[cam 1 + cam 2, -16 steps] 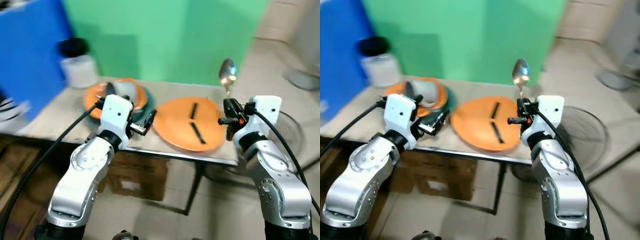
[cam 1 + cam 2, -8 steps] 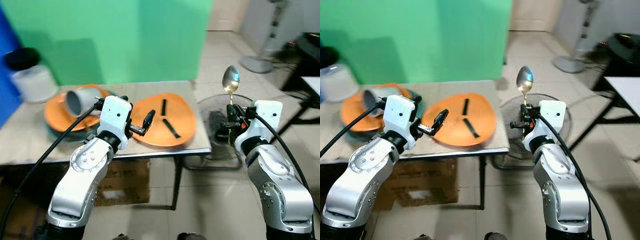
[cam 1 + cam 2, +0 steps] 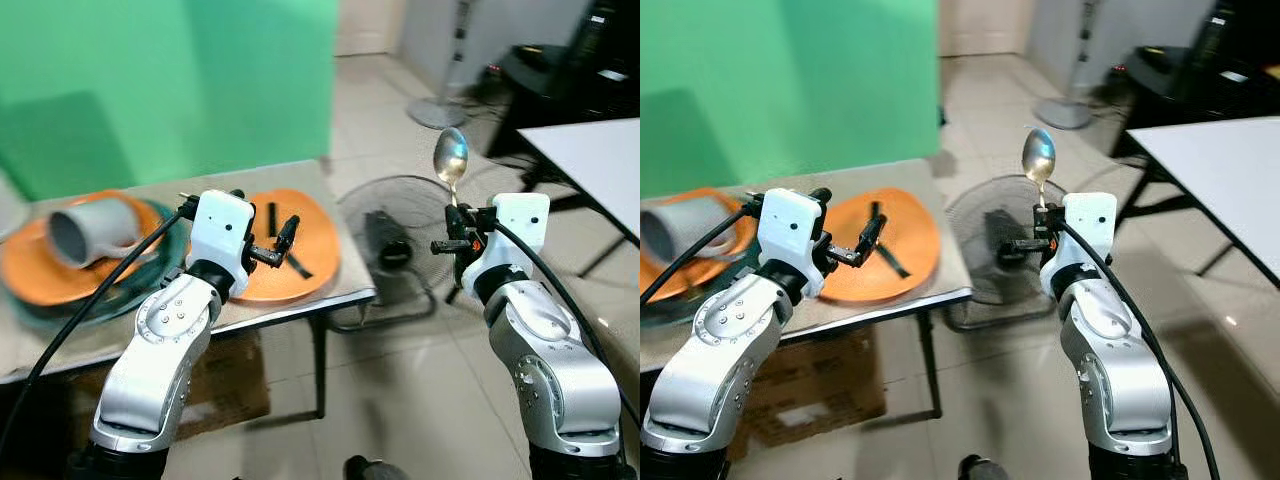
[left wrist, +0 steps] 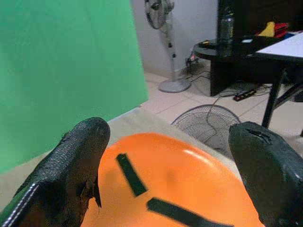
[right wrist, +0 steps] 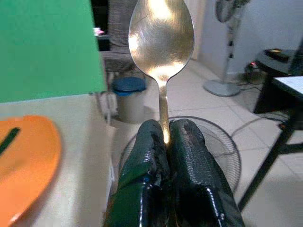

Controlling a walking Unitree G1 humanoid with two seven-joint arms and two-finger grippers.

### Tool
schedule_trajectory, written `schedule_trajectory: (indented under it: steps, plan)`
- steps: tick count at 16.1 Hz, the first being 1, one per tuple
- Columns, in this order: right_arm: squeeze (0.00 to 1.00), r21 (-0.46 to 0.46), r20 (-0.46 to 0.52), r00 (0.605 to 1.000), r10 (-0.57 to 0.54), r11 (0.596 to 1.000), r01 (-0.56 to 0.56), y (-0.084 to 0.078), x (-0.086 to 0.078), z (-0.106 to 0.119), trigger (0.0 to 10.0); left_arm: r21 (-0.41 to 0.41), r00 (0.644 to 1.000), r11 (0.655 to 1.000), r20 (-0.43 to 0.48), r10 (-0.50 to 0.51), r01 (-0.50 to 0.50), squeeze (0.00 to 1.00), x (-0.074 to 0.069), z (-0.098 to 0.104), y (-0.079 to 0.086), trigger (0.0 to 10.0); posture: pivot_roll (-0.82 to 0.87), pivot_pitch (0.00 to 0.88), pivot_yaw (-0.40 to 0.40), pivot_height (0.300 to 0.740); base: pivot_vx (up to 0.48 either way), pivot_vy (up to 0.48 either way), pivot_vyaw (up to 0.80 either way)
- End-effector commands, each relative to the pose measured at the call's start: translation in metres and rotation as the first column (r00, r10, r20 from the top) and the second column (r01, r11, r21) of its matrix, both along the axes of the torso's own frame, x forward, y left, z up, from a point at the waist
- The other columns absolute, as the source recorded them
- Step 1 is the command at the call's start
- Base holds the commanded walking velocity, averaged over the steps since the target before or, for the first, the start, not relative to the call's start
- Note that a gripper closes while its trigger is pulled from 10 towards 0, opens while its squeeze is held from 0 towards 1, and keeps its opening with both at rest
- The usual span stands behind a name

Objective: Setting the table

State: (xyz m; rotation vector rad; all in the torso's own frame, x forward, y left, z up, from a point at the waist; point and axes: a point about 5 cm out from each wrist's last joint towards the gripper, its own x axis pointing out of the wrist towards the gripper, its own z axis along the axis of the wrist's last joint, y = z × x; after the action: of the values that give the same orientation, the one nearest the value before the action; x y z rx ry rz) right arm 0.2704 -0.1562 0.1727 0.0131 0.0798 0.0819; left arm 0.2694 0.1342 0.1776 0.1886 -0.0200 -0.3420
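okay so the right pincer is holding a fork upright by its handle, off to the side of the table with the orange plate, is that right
Not quite: it is a spoon, not a fork. The right wrist view shows its rounded bowl standing above the right pincer, whose fingers are shut on the handle. The rest holds: it is upright, off to the side of the table with the orange plate.

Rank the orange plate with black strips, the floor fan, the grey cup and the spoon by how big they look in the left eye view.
1. Orange plate and floor fan: alike, and the fan lies farther off, so unranked.
2. Grey cup.
3. Spoon, upright in the right pincer.
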Motion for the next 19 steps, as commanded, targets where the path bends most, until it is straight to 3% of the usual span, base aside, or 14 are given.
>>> schedule_trajectory:
  steps: [1,17,18,19]
  plan:
    - [0.0,0.002,0.001,1.0,-0.015,1.0,0.015,-0.0019,0.0022,0.0026,10.0,-0.002,1.0,1.0,0.003,0.028,-0.028,0.0,0.0018,0.0001,0.0035,10.0,0.12,0.0,-0.001,0.74,0.0,0.0,-0.8]
    - [0.0,-0.004,-0.021,0.999,-0.045,0.999,0.045,-0.0032,0.0049,0.0006,10.0,-0.042,0.997,0.996,0.017,0.08,-0.079,0.0,0.0087,0.0051,0.0078,10.0,0.11,0.0,0.005,0.74,0.0,0.0,-0.8]
    - [0.0,-0.09,-0.014,0.997,-0.079,0.993,0.078,-0.0076,0.0053,0.001,10.0,-0.042,0.997,0.996,0.018,0.08,-0.079,0.0,0.0087,0.005,0.0074,10.0,0.11,0.0,0.001,0.74,0.0,0.0,-0.79]
    - [0.0,-0.088,-0.016,0.997,-0.079,0.993,0.077,-0.0083,0.0058,0.0006,10.0,-0.044,0.997,0.996,0.018,0.08,-0.079,0.0,0.0088,0.0051,0.0072,10.0,0.11,0.0,0.0,0.74,0.0,0.0,-0.79]
